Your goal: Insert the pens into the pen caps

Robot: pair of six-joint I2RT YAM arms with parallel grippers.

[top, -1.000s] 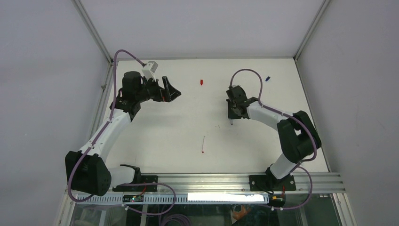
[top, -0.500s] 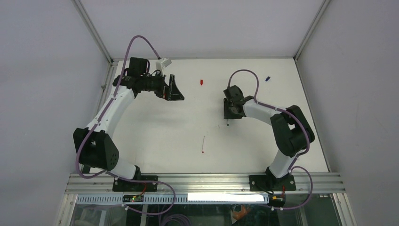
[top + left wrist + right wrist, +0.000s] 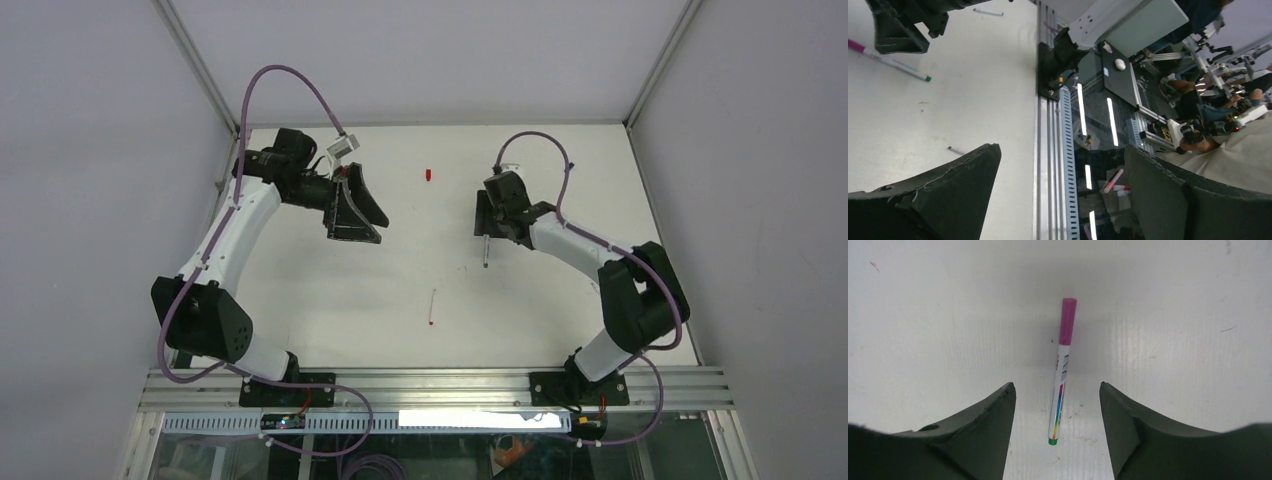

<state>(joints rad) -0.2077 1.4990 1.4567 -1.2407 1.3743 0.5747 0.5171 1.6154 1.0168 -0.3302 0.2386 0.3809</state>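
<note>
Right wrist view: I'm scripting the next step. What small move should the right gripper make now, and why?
Probably lift the right gripper straight up: its jaws are open and the magenta-capped pen lies free on the table between them, touching neither finger.

The top external camera sits high above and behind the arm bases (image 3: 430, 385). It looks steeply down and takes in the whole white flat bench (image 3: 400, 290), with the grooved aluminium rail (image 3: 430, 375) along the bench's near edge at the bottom of the view.

The left wrist camera, by the far left corner, is rolled on its side. It faces back past the black left gripper (image 3: 1060, 150) toward that rail and the room beyond.

The right wrist camera hangs close over the bench, facing down at a slant between the fingers of the black right gripper (image 3: 1055, 386).

All three views share the white stick pen with a magenta cap (image 3: 1060, 370), which lies midway between the far and near edges, slightly toward the right edge.
</note>
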